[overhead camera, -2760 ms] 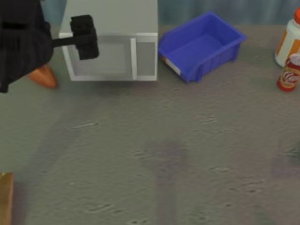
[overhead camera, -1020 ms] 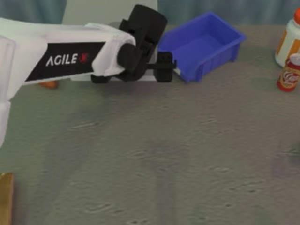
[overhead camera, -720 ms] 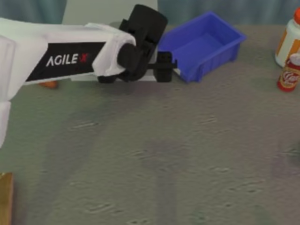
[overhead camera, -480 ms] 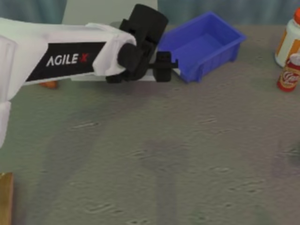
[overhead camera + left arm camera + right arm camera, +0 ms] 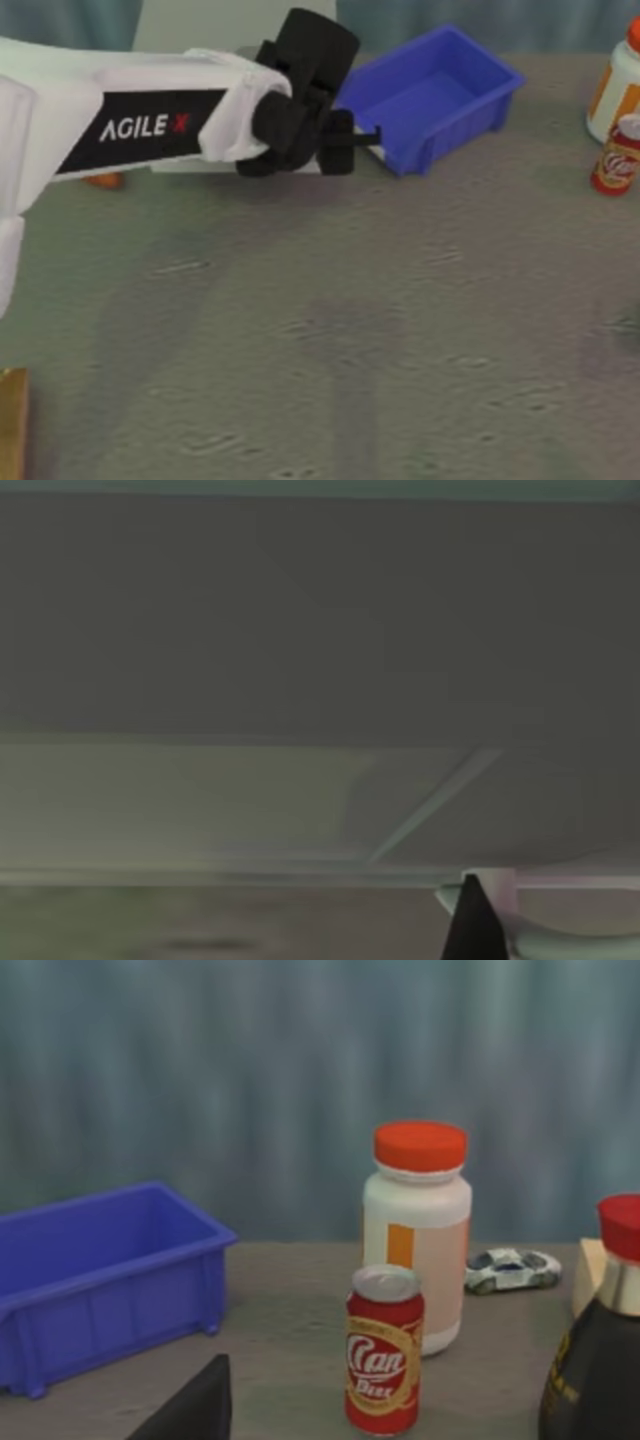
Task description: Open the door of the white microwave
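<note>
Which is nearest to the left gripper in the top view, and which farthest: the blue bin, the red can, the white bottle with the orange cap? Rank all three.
Measured from the left gripper, at the microwave's front:
1. Blue bin, right beside it, on its right.
2. Red can, at the table's right edge.
3. White bottle, just behind the can; these two are nearly too close to call.

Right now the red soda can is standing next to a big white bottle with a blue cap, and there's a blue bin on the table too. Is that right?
Almost. The cap is orange-red, not blue. The right wrist view shows the red soda can standing upright in front of the big white bottle with an orange-red cap, and the blue bin on the table off to one side.
</note>
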{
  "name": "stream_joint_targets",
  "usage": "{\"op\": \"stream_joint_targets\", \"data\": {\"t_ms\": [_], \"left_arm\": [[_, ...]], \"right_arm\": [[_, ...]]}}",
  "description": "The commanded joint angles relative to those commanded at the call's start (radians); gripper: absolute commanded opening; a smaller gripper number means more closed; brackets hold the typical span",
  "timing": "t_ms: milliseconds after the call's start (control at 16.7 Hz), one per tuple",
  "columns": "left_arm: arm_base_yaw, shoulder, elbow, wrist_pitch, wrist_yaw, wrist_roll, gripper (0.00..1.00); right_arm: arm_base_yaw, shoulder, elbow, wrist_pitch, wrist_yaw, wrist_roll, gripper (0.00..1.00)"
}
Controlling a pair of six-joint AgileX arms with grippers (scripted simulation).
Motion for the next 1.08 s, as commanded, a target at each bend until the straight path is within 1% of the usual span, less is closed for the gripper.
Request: {"op": "stream_joint_targets", "data": {"t_ms": [180, 240, 660, 1080], "left_arm": [[0.000, 0.000, 0.000, 0.000, 0.000, 0.000, 0.00], [-0.036, -0.026, -0.049, -0.008, 0.017, -0.004, 0.00], [-0.034, -0.084, -0.131, 0.037, -0.021, -0.029, 0.00], [-0.033, -0.084, -0.132, 0.037, -0.021, -0.029, 0.00]], "right_arm": [[0.000, 0.000, 0.000, 0.000, 0.000, 0.000, 1.00], [0.000, 0.000, 0.000, 0.000, 0.000, 0.000, 1.00], [0.000, 0.000, 0.000, 0.000, 0.000, 0.000, 1.00], [0.000, 0.000, 0.000, 0.000, 0.000, 0.000, 1.00]]}}
